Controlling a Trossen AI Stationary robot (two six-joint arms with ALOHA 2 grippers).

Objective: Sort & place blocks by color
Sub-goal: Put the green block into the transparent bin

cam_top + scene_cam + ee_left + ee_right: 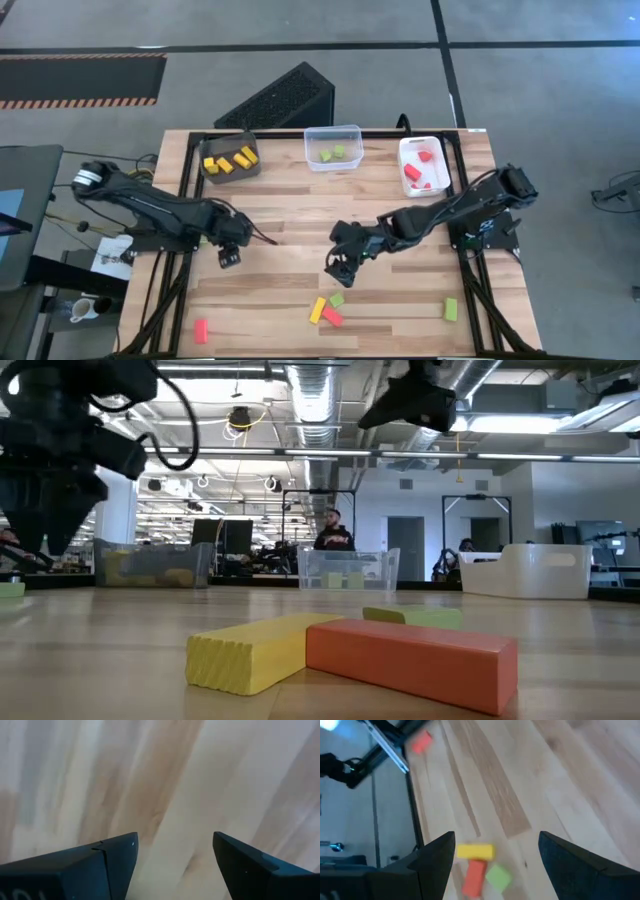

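Note:
Three blocks lie together near the table's near edge: a yellow block (pixel 317 310), a red block (pixel 332 317) and a light green block (pixel 337 299). In the right wrist view the yellow block (pixel 475 851), red block (pixel 474 876) and green block (pixel 498 876) show between the fingers. Another red block (pixel 201 330) lies near the left corner, and another green block (pixel 451 309) lies at the right. My right gripper (pixel 335 272) hovers open just beyond the cluster. My left gripper (pixel 230 258) is open over bare wood (pixel 175 795).
Along the far edge stand a dark brown bin (pixel 230 157) holding yellow blocks, a clear bin (pixel 333 147) holding green ones, and a white bin (pixel 423 165) holding red ones. Bare wood lies between the arms. A person shows in the room beyond (pixel 333 530).

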